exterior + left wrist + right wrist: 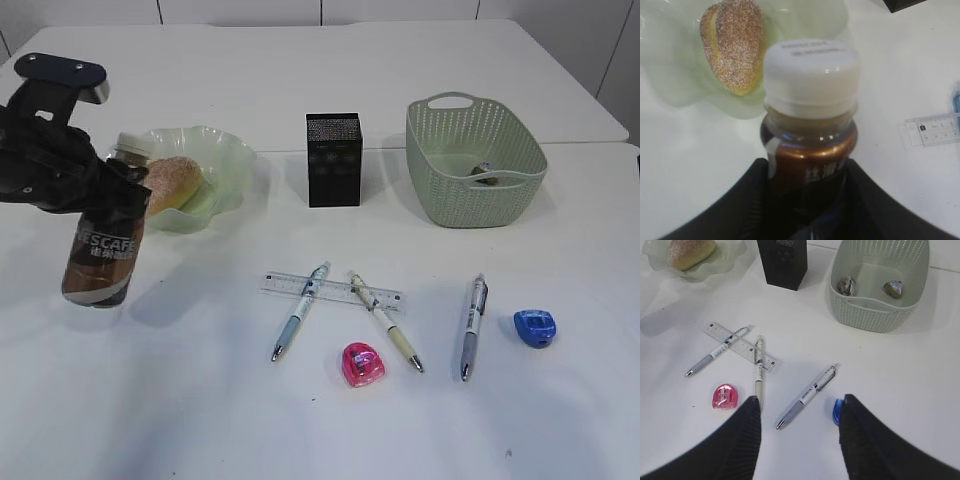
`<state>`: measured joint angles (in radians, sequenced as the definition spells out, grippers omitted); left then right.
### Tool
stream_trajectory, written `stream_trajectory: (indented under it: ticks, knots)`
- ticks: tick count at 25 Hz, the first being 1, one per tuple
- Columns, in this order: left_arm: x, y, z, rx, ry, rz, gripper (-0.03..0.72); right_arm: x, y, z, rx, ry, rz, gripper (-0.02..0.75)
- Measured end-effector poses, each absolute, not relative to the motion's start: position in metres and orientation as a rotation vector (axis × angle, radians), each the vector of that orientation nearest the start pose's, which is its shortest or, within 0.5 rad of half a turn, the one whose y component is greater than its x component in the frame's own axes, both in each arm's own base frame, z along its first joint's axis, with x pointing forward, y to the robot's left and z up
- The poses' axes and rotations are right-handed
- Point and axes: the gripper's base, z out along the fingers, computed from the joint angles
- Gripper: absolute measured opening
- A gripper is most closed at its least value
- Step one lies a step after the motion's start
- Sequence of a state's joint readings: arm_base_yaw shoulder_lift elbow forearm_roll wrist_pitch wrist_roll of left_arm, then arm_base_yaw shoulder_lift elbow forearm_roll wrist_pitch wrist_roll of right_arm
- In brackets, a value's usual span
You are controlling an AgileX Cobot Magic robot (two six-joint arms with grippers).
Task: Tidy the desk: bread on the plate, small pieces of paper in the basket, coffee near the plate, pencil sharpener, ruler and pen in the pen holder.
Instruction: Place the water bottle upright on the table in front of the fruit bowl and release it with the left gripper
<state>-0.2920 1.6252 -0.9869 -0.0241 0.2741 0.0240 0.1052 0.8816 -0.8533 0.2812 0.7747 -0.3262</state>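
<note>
My left gripper [112, 188] [807, 192] is shut on the coffee [103, 255] [810, 115], a brown bottle with a white cap, held slightly tilted just left of the plate [235, 150] [680, 85]. The bread [172, 183] [735, 45] lies in that plate. On the desk [200, 400] a clear ruler [340, 291] [747, 350] lies under two pens [298, 312] [385, 320]. A third pen [807, 396] lies below my right gripper [800, 399], which hangs open and empty. A pink pencil sharpener [362, 364] and a blue one [535, 327] [838, 410] lie nearby.
The black mesh pen holder [333, 160] [782, 262] stands at the back centre. To its right the green basket [450, 190] [865, 315] holds small crumpled papers [846, 285] [892, 288]. The right arm is out of the exterior view.
</note>
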Motion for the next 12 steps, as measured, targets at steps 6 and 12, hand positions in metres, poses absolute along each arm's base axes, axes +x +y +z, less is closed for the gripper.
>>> stream_trajectory:
  ticks: [6,12]
  knots:
    - [0.313,-0.095,0.215,0.321,2.246,-0.163,0.298,0.165,0.035,0.345,-0.359,2.229,0.211,0.406]
    - [0.302,-0.091,0.208,0.289,2.095,-0.176,0.298,0.165,0.035,0.345,-0.357,2.226,0.211,0.406]
